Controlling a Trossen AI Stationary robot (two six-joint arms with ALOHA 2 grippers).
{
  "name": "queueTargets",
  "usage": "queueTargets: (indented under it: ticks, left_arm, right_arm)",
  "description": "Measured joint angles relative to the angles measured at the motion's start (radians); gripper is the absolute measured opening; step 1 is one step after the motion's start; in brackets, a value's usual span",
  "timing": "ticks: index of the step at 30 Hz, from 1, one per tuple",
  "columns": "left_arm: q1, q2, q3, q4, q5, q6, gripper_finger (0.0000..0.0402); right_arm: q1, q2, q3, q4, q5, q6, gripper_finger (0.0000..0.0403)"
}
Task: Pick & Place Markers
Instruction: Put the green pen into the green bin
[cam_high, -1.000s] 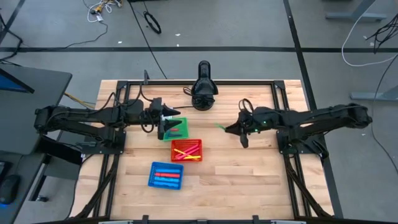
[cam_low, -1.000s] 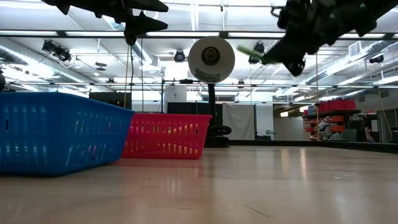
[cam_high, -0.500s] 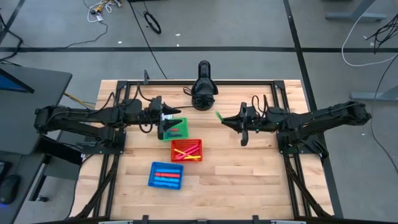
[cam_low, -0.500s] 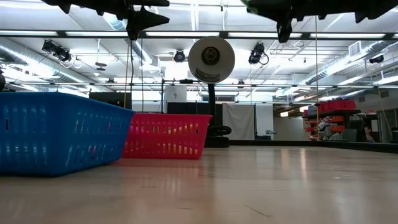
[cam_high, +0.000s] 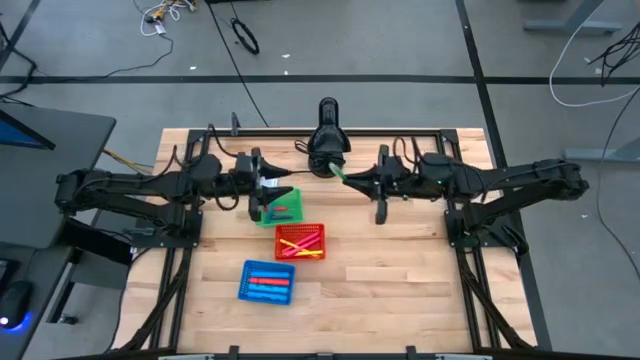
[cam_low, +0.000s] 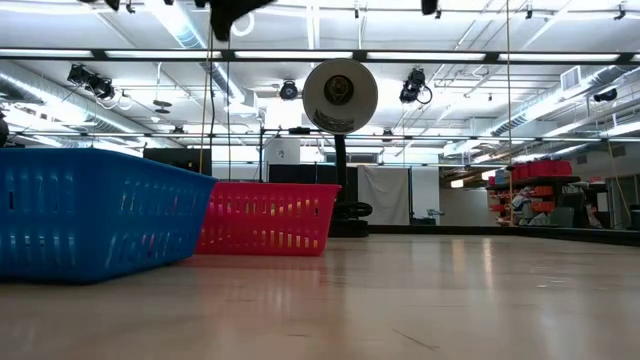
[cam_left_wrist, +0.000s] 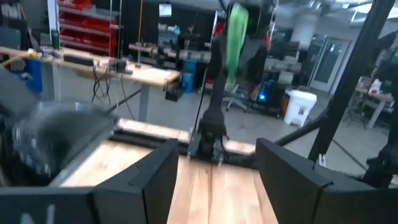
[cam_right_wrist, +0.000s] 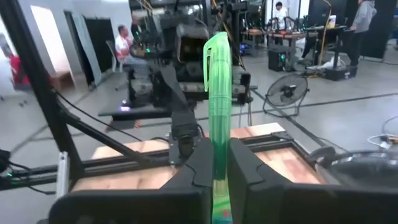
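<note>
In the high view, my right gripper is shut on a green marker, high above the table's far middle. My left gripper is open and hangs level over the green basket, its fingertips pointing at the right gripper. From the left wrist view, the green marker shows ahead of and above my open fingers. Other markers lie in the red basket and the blue basket. In the low view, only a tip of the left gripper shows at the top edge. My right gripper pinches the green marker between its two fingers near the marker's lower end. The rest of the marker sticks out past the fingertips. It is lifted clear of the table and points toward the far left.
A black camera stand is at the table's far edge, close behind the marker. The three baskets sit left of centre, and the blue basket and red basket fill the left of the low view. Bare wood lies to the right and near.
My right gripper has carried the green marker up, leftward and toward the far edge, closing on the left gripper and leaving the low view. My left gripper has risen a little over the green basket and stayed open.
</note>
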Motion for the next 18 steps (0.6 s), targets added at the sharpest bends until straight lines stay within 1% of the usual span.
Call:
queueTargets:
  ticks: [4,6,11,15,18]
  left_arm:
    - [0.0,0.003,0.096,-0.058,-0.008,0.025,0.0223]
    - [0.0,0.016,0.159,-0.125,-0.012,0.048,0.0223]
    - [0.003,0.07,0.334,-0.286,-0.017,0.05,0.0223]
    - [0.002,0.136,0.448,-0.322,0.015,0.051,0.0223]
    - [0.002,0.181,0.515,-0.316,0.048,0.07,0.0223]
  right_arm:
    - [0.0,0.078,0.114,-0.047,-0.001,-0.042,0.0011]
    - [0.0,0.113,0.162,-0.045,-0.002,-0.056,0.0011]
    - [-0.007,0.212,0.297,-0.051,-0.004,-0.063,0.0011]
    - [-0.007,0.281,0.394,-0.076,-0.008,-0.131,0.0011]
    - [-0.008,0.316,0.441,-0.1,-0.012,-0.139,0.0011]
